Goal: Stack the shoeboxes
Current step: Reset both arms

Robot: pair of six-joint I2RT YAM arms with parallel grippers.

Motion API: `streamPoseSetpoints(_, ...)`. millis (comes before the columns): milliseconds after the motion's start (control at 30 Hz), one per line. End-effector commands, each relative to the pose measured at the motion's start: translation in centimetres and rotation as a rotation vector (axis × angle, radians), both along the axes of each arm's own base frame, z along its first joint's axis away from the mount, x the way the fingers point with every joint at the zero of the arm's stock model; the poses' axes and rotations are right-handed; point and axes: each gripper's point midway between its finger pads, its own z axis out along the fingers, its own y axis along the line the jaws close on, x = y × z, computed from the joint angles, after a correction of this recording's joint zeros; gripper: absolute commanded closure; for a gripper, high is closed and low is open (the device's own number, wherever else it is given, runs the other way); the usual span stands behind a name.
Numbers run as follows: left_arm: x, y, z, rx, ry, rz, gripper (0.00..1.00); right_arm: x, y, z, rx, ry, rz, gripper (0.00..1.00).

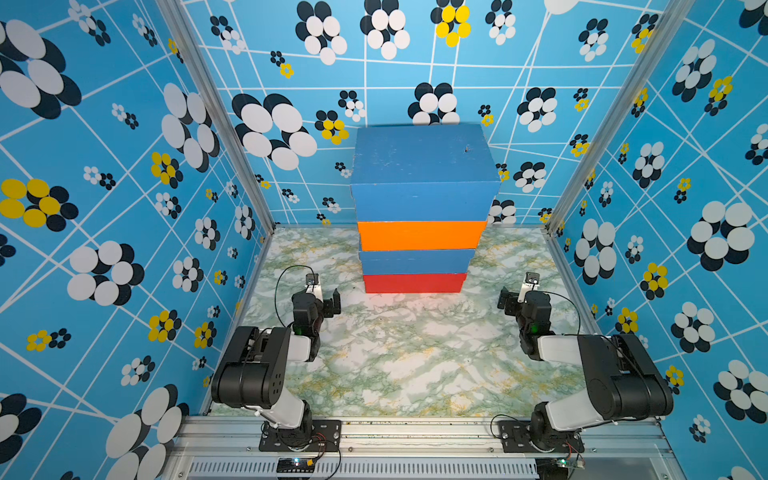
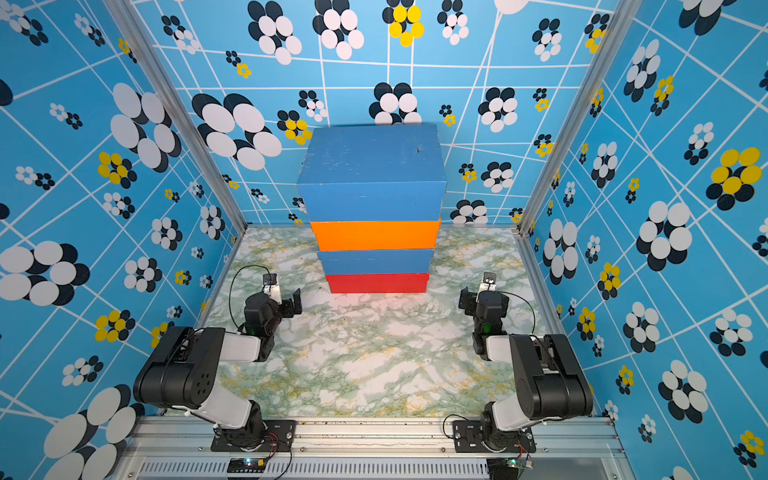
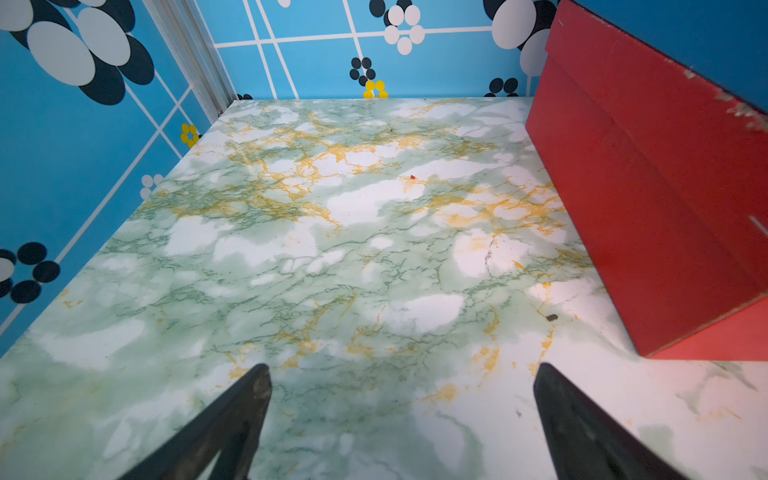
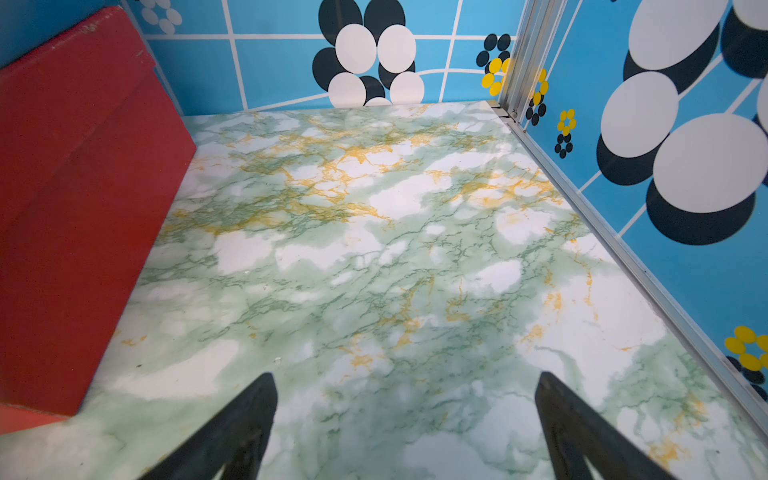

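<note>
Four shoeboxes stand in one stack at the back middle of the table in both top views: a red one (image 1: 414, 283) at the bottom, a blue one (image 1: 417, 262) on it, an orange one (image 1: 420, 235) above that, and a blue one (image 1: 422, 162) on top. My left gripper (image 1: 323, 297) hangs open just left of the stack's front, holding nothing. My right gripper (image 1: 517, 296) mirrors it on the right, also open with nothing in it. In the left wrist view the red shoebox (image 3: 648, 187) lies beside the spread fingers of the left gripper (image 3: 401, 370). The right wrist view shows the red shoebox (image 4: 75, 216) beside the right gripper (image 4: 405, 378).
The green-and-white marble tabletop (image 1: 407, 365) is walled on three sides by blue flower-patterned panels (image 1: 124, 208) with aluminium corner posts (image 1: 232, 137). An aluminium rail (image 1: 415, 432) with both arm bases runs along the front edge.
</note>
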Motion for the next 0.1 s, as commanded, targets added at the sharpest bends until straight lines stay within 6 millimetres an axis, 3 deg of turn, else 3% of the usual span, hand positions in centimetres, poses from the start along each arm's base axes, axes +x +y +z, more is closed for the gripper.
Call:
streamPoseSetpoints(0,0.53,-0.2,1.17,-0.009,-0.028,-0.02,0.01,0.5,0.0,0.38,0.009,-0.01,0.002,0.01)
streamPoseSetpoints(67,0.55,-0.21,1.27,-0.009,-0.032,-0.02,0.0,0.45,0.01,0.29,0.01,-0.007,0.003,0.01)
